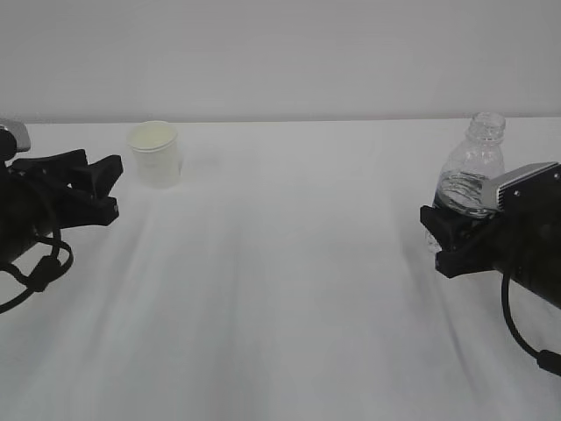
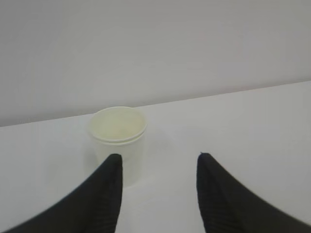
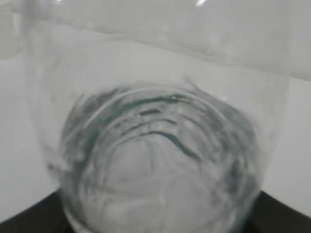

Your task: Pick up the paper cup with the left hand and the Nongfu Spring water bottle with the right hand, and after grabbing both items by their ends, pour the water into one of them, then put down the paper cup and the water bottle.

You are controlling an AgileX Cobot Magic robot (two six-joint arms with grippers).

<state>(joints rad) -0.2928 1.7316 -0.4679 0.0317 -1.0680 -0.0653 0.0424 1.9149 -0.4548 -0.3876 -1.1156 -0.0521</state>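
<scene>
Over the counter (image 1: 280,289), the left gripper (image 2: 158,167) stands open well short of the cup (image 2: 118,141) and should straddle it squarely before closing, while the right gripper (image 1: 443,239) grips the bottle (image 1: 471,171).

Left hand (image 1: 112,186) raised, jaws apart, empty; right hand (image 1: 436,237) jaws clamped.

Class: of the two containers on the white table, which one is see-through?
The clear plastic bottle between the right gripper's fingers; the cream paper cup is opaque.
</scene>
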